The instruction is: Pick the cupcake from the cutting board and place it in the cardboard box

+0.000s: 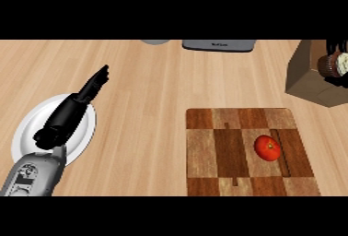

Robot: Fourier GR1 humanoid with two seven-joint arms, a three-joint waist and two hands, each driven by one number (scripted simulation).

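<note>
Head view: cupcake [331, 65] already over the cardboard box [309, 78], right hand's [338, 46] fingers unclear, left hand [75, 108] straight-fingered.

The single head view looked steeply down on the wooden counter [156, 92] from above. The cutting board [224, 152] lay low and right of centre, a white plate [31, 124] at the left, a cardboard box [309, 73] cut off at the upper right edge.

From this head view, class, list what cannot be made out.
- Right hand: mostly cut off by the right edge.
- Cupcake: partly hidden by the hand and cut off by the right edge.
- Grey appliance: cropped at the top; its label too small to read.
- White plate: partly covered by the left hand.
</note>
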